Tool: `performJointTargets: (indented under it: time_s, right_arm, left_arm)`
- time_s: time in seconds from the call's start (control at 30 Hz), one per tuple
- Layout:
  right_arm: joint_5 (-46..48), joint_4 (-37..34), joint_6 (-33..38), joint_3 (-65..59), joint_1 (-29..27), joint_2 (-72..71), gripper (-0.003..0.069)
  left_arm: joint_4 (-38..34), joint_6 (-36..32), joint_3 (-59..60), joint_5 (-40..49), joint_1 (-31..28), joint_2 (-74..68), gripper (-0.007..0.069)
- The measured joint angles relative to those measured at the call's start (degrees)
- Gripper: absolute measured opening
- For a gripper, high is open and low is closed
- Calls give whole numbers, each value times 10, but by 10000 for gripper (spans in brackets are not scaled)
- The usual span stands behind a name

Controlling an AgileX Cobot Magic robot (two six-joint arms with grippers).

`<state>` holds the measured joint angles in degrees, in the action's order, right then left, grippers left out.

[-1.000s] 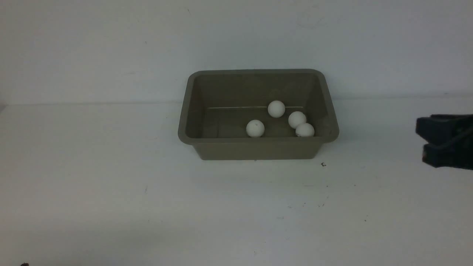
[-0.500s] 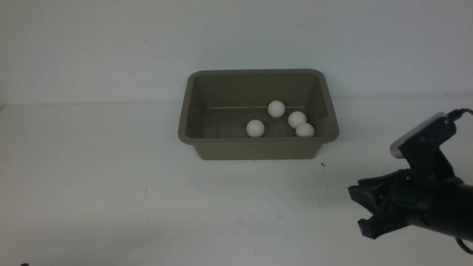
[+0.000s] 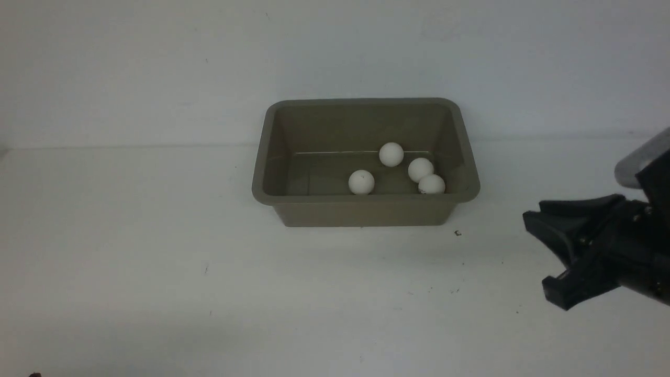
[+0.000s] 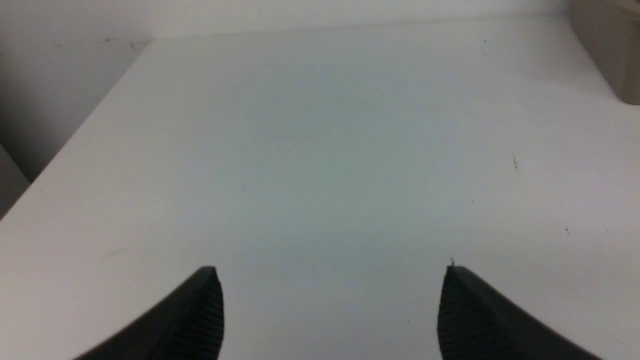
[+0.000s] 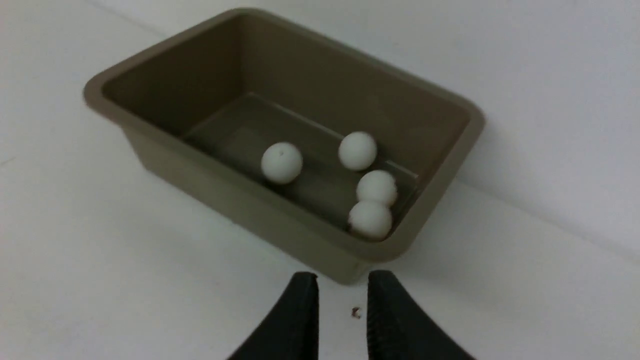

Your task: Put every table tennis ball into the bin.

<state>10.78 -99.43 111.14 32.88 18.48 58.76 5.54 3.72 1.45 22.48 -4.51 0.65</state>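
Note:
The taupe bin (image 3: 361, 209) stands at the back middle of the white table. Several white table tennis balls lie on its floor: one toward the front middle (image 3: 361, 181), one further back (image 3: 391, 154), and two touching near the right wall (image 3: 421, 169) (image 3: 432, 184). My right gripper (image 3: 539, 256) hovers to the right of the bin, nearer the front, open by a narrow gap with nothing in it. The right wrist view shows that gripper (image 5: 342, 280) pointing at the bin's (image 5: 225, 195) near corner, the balls (image 5: 281, 162) inside. My left gripper (image 4: 330, 272) is wide open over bare table.
A small dark speck (image 3: 458, 233) lies on the table just off the bin's front right corner, and between my right fingers as a speck (image 5: 356, 312). The table's left edge (image 4: 75, 145) and one bin corner (image 4: 610, 50) show in the left wrist view. A white wall stands behind.
My right gripper swung in from the right edge toward the front of the table, then drew back right and a little higher. The balls and bin have not moved.

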Motion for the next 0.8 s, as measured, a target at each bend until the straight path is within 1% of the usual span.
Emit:
performJointTargets:
  time_s: [0.3,0.67,0.73,0.8]
  right_arm:
    - [-54,-5,8,21,0,0,138]
    - [-65,-9,9,21,0,0,138]
    - [-65,-9,0,22,0,0,138]
    - [-64,-1,-27,25,0,0,138]
  left_arm:
    - [0,0,0,0,0,0,520]
    - [0,0,0,0,0,0,520]
    - [0,0,0,0,0,0,520]
    - [0,0,0,0,0,0,520]
